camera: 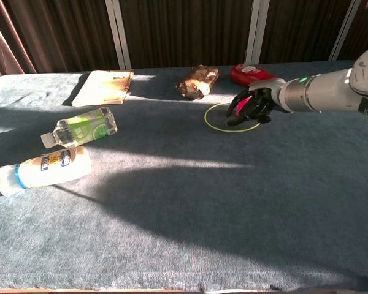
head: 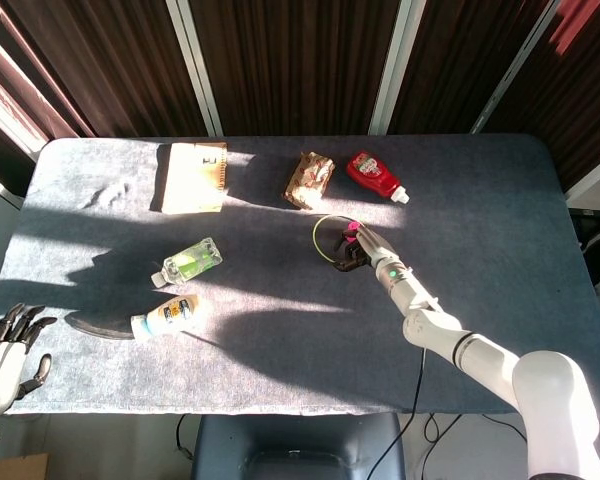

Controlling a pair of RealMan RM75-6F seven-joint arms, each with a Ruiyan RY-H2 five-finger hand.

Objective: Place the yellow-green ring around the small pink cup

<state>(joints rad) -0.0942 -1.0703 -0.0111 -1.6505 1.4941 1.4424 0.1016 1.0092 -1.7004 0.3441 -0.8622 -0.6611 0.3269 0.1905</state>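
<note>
Resting hand: the left hand point(head: 8, 350) sits off the table's near left corner, fingers spread, grasping nothing.
Near bottles: a white bottle point(camera: 40, 169) and a green-labelled bottle point(camera: 80, 128) lie on their sides toward the table's left edge.
Working hand: the right hand point(camera: 253, 105) is curled over the small pink cup point(camera: 240, 105); whether it grips the cup or the ring cannot be told.
Ring: the yellow-green ring point(camera: 224, 116) lies flat on the table point(camera: 184, 208), near its far middle, around the cup and fingertips.
Far edge: notebook point(head: 194, 177), brown packet point(head: 309, 179), red bottle point(head: 375, 175).
</note>
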